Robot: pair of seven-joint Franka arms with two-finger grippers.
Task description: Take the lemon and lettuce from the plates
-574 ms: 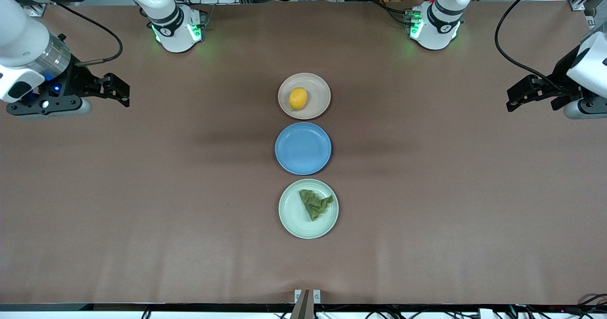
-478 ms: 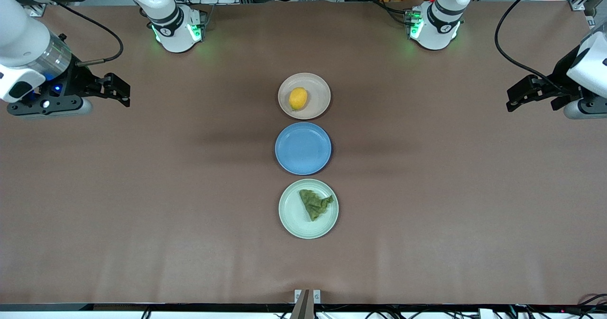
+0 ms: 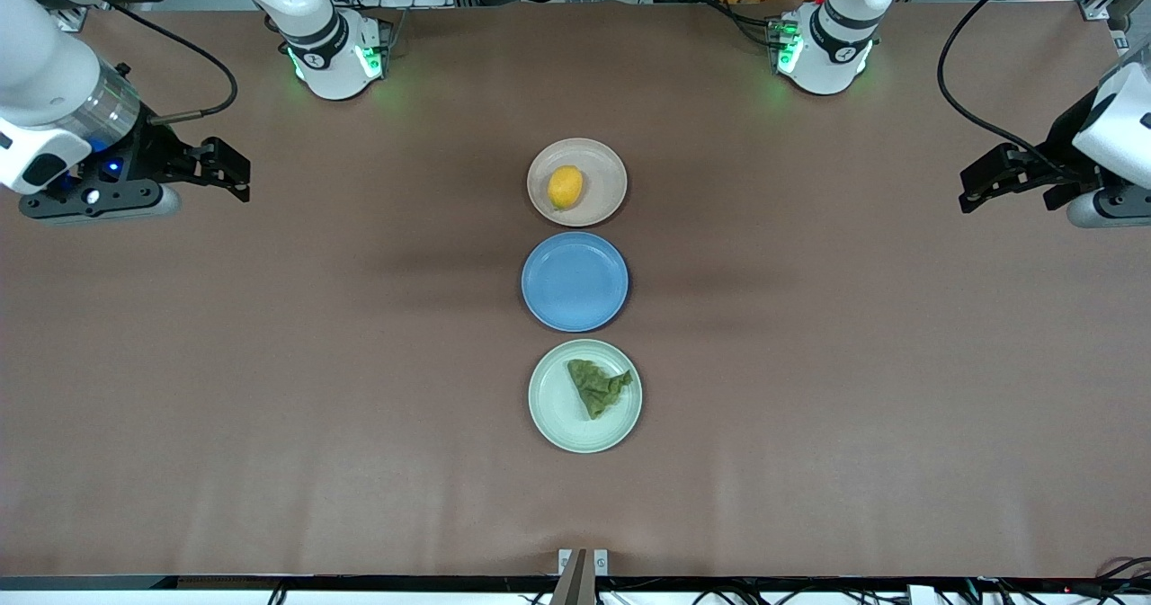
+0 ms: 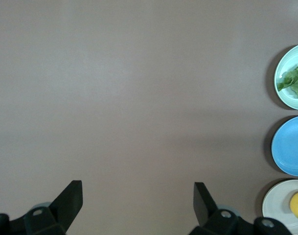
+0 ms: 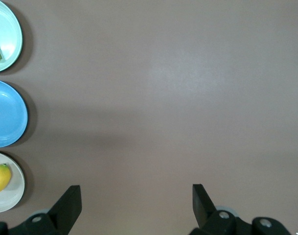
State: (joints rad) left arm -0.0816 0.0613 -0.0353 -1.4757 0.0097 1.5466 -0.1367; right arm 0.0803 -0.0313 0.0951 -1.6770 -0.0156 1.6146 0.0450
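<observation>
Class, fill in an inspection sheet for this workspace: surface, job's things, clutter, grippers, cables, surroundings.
Surface: brown table, bare apart from three plates.
Job's things: lemon on the beige plate; lettuce on the mint plate.
Clutter: blue plate between them, nothing on it.
Grippers: left gripper and right gripper open, each over its own end of the table.
Cables: black cable by the left arm.
Surroundings: racks along the table's edge by the bases.
</observation>
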